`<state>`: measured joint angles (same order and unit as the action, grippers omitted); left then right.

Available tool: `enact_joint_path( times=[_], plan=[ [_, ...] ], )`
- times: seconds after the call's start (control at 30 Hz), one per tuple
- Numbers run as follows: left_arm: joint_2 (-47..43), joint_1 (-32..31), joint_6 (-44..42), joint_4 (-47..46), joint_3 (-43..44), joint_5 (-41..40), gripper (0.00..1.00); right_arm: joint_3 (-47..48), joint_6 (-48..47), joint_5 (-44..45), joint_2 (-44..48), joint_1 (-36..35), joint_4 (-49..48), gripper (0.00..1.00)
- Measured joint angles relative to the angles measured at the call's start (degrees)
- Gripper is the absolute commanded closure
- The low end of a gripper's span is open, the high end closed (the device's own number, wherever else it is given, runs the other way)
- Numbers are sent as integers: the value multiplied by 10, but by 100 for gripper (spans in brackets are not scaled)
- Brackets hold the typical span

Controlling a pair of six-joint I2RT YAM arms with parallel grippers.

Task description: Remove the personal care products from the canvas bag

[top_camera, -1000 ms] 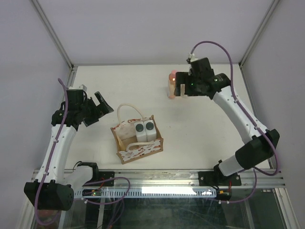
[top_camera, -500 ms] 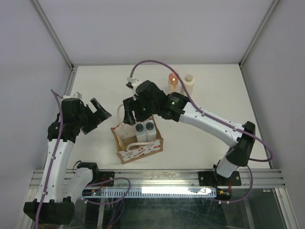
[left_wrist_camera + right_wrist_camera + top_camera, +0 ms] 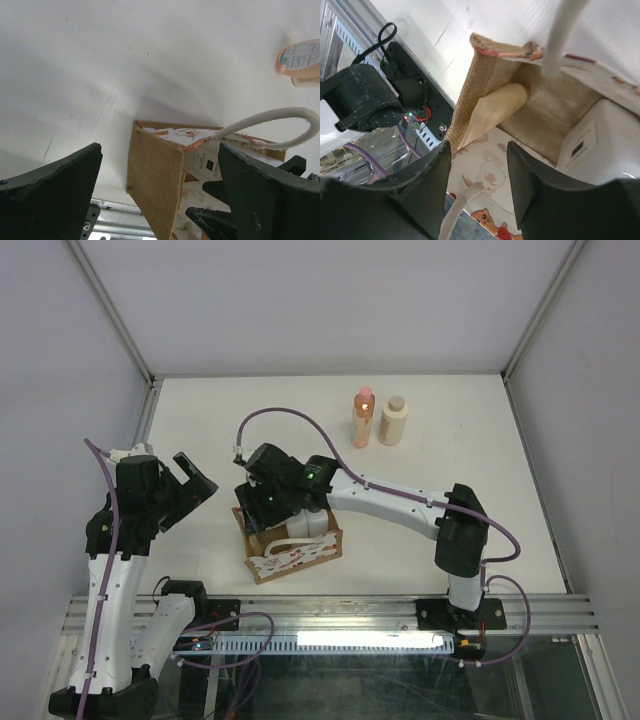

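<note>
white bottle (image 3: 600, 137): inside the canvas bag (image 3: 300, 558), toward its right end, just beside the right gripper (image 3: 479, 147).
right gripper: over the bag's left end, at its mouth; jaws apart, nothing clamped.
canvas bag: upright, near middle of the table (image 3: 500, 480).
orange bottle (image 3: 364, 418), beige bottle (image 3: 394, 421): standing side by side at the far side, well apart from the bag.
left gripper (image 3: 160, 150): left of the bag, jaws wide, empty.
</note>
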<state>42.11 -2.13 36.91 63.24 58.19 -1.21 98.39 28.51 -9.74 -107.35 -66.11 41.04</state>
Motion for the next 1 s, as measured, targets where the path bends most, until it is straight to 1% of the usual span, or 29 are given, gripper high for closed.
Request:
enact_joint_path(
  times=[0.13, 0.27, 0.43, 0.53, 0.63, 0.77, 0.83, 1.0],
  plan=[
    [0, 0, 0, 7, 2, -3, 1, 0, 6, -10, -11, -14, 2, 51],
    [0, 0, 0, 14, 2, -3, 1, 1, 9, -14, -14, -20, 2, 59],
    [-6, 0, 0, 23, 2, -3, 1, 20, 15, 1, -35, -24, 16, 67],
    [-10, 0, 0, 24, 2, -3, 1, 20, 17, 6, -43, -24, 24, 67],
    [-10, 0, 0, 24, 2, -4, 1, 24, 18, 17, -55, -24, 41, 63],
    [-10, 0, 0, 24, 2, -4, 1, 63, 20, 43, -86, -25, 76, 66],
    [-10, 0, 0, 24, 2, -4, 1, 77, 19, 56, -100, -26, 87, 71],
    [-6, 0, 0, 24, 2, -4, 1, 84, 15, 61, -105, -27, 99, 89]
  ],
)
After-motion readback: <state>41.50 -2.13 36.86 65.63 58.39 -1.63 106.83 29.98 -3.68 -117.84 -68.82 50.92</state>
